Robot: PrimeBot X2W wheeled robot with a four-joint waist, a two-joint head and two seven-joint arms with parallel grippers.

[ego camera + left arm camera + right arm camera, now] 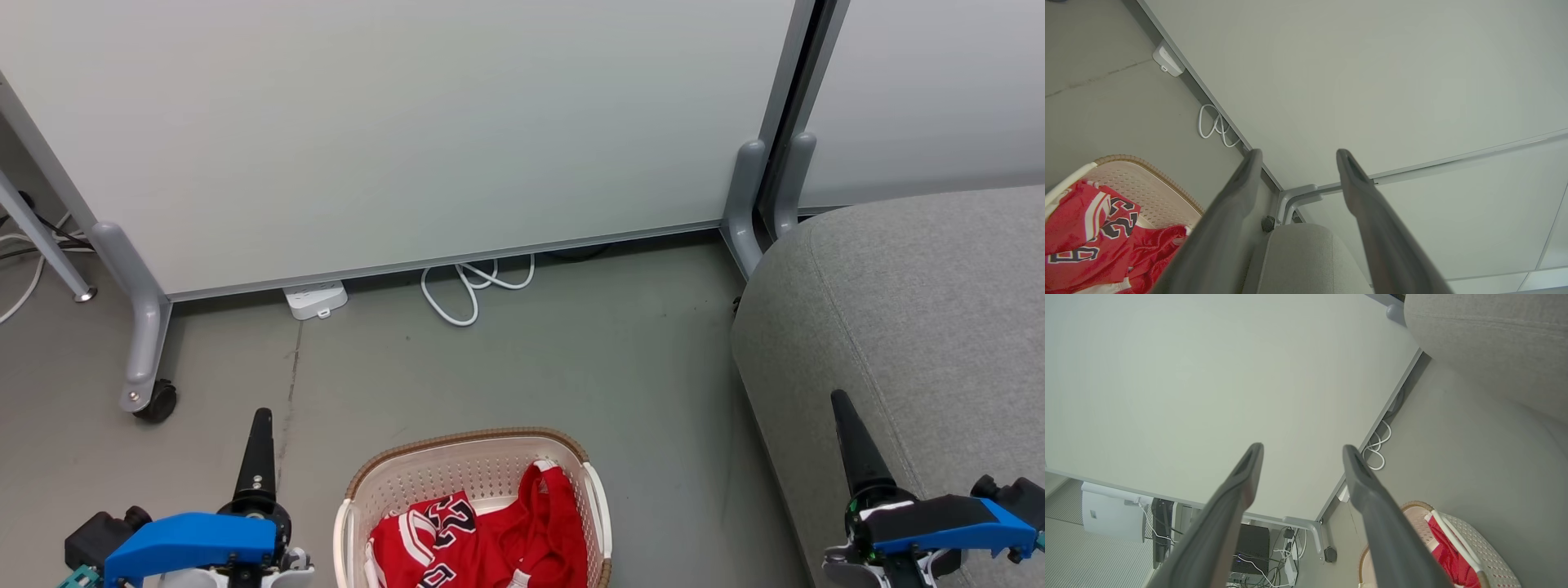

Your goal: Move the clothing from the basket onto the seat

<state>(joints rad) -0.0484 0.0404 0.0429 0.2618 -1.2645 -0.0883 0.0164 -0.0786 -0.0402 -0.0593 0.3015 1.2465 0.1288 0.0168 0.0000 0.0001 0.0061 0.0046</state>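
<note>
The clothing (482,539) lies in the basket (465,437), left of the seat (922,327), while the left gripper (1298,154) and right gripper (1302,448) hang released and empty, so the first pick likely calls for reaching down into it.
</note>
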